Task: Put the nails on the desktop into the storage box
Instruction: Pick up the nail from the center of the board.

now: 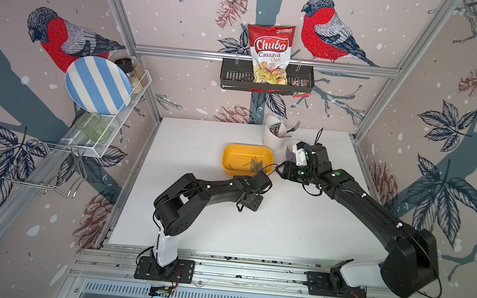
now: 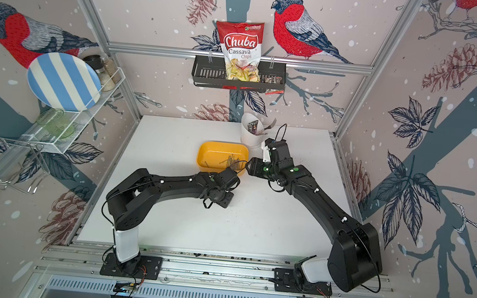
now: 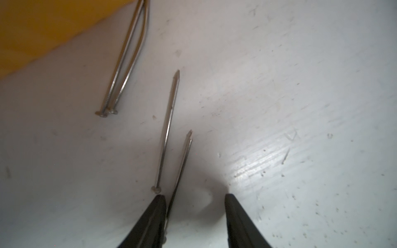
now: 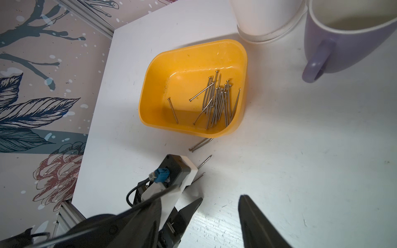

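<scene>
The yellow storage box (image 1: 232, 155) (image 4: 182, 75) stands mid-desktop with a heap of several nails (image 4: 217, 101) (image 1: 255, 165) in it. More nails lie on the desktop (image 4: 300, 171) just in front of it. Two of them (image 3: 122, 64) (image 4: 200, 145) lie together against the box wall, and one (image 3: 167, 128) lies alone. Another nail (image 3: 180, 167) lies between the jaws of my left gripper (image 3: 194, 196), right beside one finger (image 3: 156, 214). That gripper is open and low over the desktop. My right gripper (image 4: 203, 195) (image 1: 281, 169) hovers open and empty at the box's right end, above the left wrist.
A white cutlery holder (image 1: 273, 135) (image 4: 266, 19) and a purple mug (image 1: 291, 150) (image 4: 343, 43) stand close behind the right arm. On the back wall hangs a black basket (image 1: 232, 76) with a chips bag. A wire rack (image 1: 119, 119) with a striped plate is on the left wall.
</scene>
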